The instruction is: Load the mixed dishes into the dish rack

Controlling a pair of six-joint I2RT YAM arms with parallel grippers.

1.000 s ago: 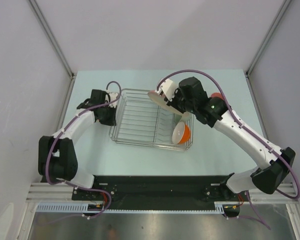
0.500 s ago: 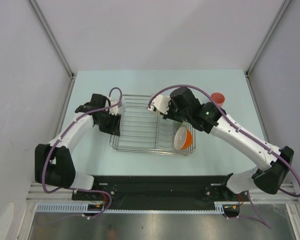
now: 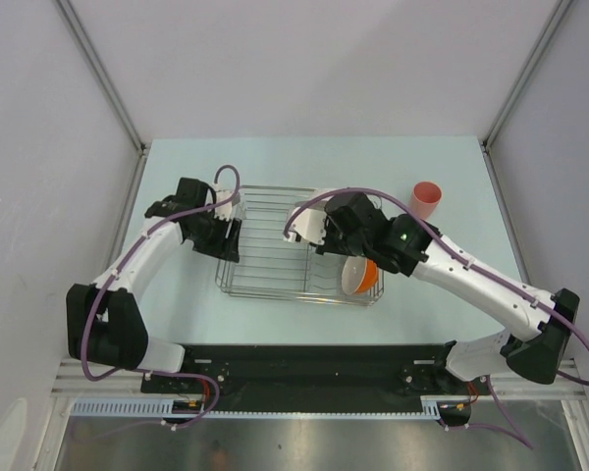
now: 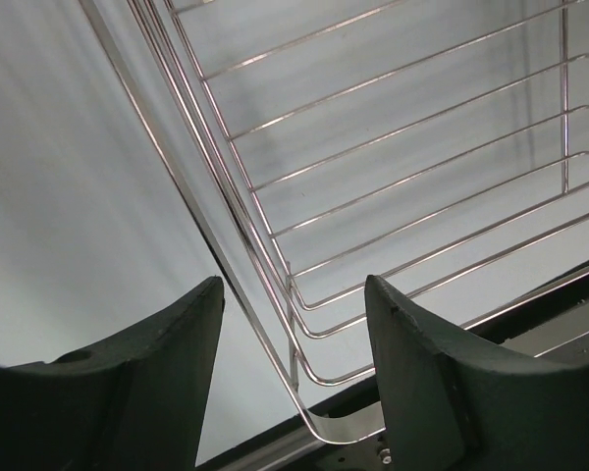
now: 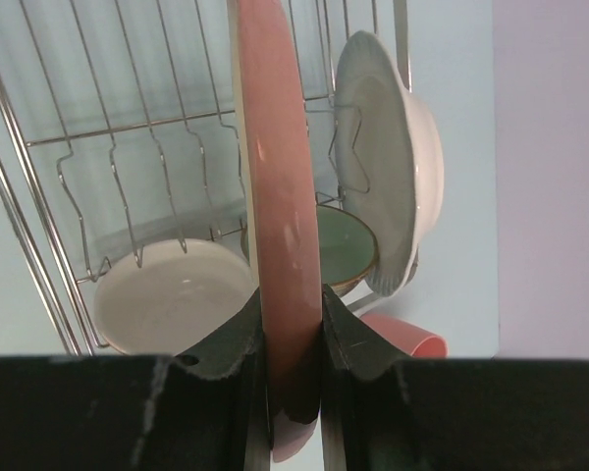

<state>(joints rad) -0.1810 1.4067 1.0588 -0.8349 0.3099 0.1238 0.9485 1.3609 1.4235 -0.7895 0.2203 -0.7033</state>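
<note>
The salmon-pink plate (image 5: 280, 196) is standing on edge over the dish rack (image 5: 128, 126), with the right gripper (image 5: 291, 329) clamping its near rim tight. Right of that gripper the white plate (image 5: 398, 167) is leaning in the rack. Looks like it's slotting the plate in; next it's needing a straight drop into a free gap, then release. The left gripper (image 4: 293, 294) is sitting open astride the rack's edge, gripping nothing. The plate's far edge is running out of view, so whether it's touching the rack is anyone's guess.

The right gripper (image 5: 293, 306) pinches the salmon-pink plate (image 5: 275, 177) edge-on, with the white plate (image 5: 393, 186) upright just right of it, the grey-green bowl (image 5: 346, 245) low between them, and the white-inside bowl (image 5: 172, 294) to its left.
</note>
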